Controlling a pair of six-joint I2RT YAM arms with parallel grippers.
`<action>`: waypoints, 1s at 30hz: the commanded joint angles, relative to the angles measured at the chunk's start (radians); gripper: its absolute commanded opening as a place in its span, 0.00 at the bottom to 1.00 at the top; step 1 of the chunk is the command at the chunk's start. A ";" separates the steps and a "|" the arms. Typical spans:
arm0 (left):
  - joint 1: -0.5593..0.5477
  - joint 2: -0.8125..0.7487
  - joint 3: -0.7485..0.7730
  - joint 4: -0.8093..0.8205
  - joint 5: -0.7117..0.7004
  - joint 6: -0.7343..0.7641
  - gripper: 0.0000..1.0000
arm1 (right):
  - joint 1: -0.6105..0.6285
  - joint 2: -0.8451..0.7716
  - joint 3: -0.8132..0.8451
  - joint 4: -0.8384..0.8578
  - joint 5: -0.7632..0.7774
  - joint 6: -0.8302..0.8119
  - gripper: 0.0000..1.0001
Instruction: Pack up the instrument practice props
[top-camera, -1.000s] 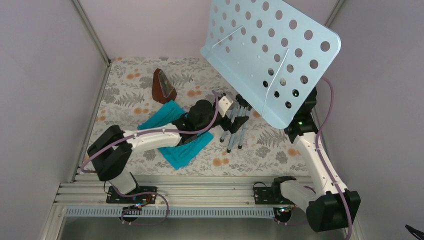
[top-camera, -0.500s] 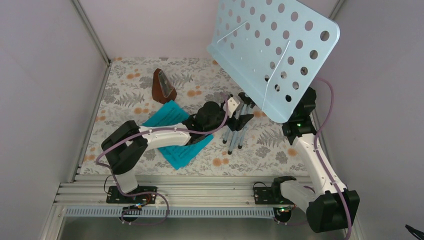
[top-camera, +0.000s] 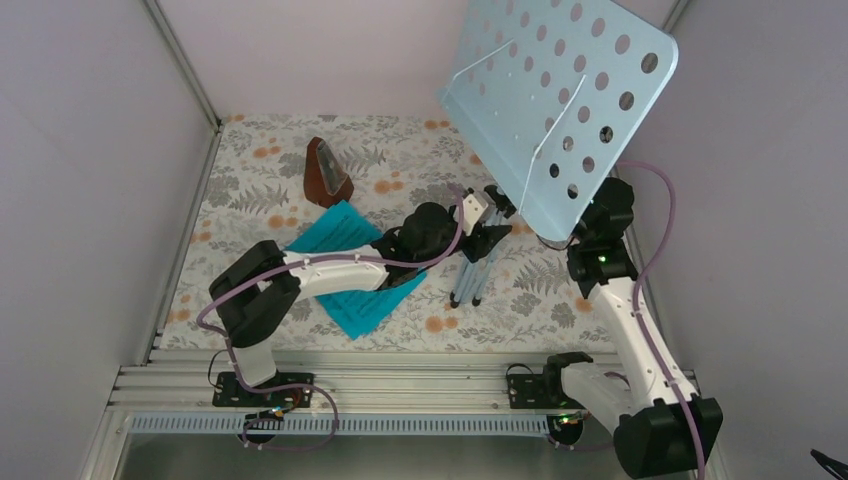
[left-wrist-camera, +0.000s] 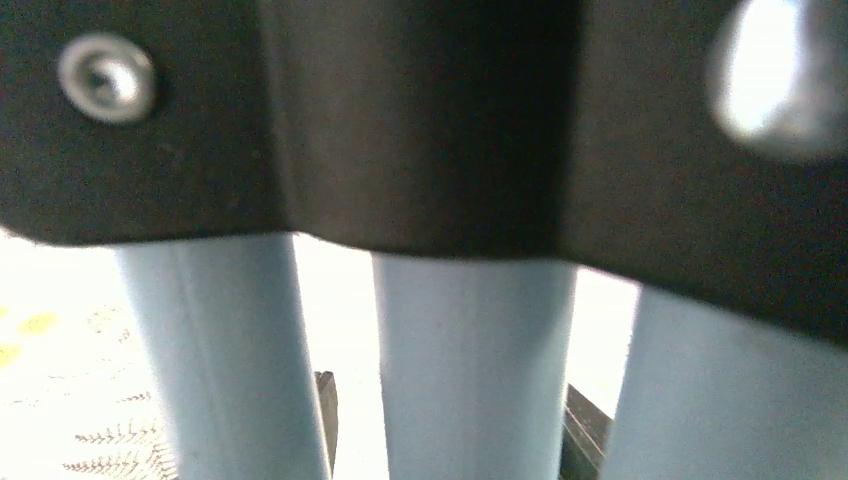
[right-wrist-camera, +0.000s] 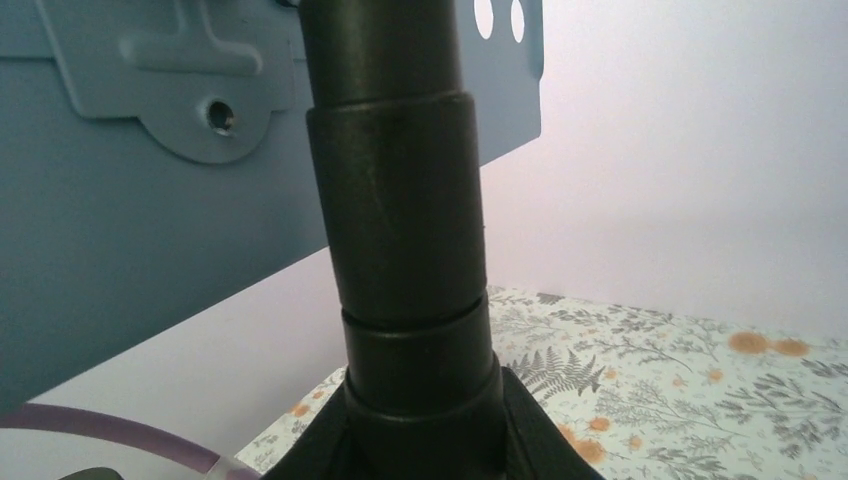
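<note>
**Two arms close in on the music stand**

Well left of the jaws, the small reddish-brown pyramid metronome (top-camera: 325, 175) stands unpacked, and the teal cloth lies under the left arm. The left gripper (top-camera: 486, 234) has pushed forward onto the silver tripod legs (top-camera: 470, 282), its jaws around them; whether they grip cannot be told. The pale blue perforated music stand (top-camera: 560, 100) has tipped more upright, its black post (right-wrist-camera: 395, 200) clamped between the jaws of the right gripper (right-wrist-camera: 420, 440). Folding the stand appears under way; nothing is packed.
</note>
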 joint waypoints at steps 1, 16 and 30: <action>-0.002 -0.058 0.008 -0.058 -0.020 -0.018 0.26 | 0.011 -0.094 0.022 -0.001 0.166 0.022 0.04; -0.011 -0.253 -0.024 -0.476 -0.086 -0.090 0.02 | 0.001 -0.132 -0.293 0.008 0.504 0.249 0.13; 0.046 -0.249 0.007 -0.524 -0.170 0.058 0.02 | -0.004 -0.198 -0.540 0.005 0.536 0.317 0.64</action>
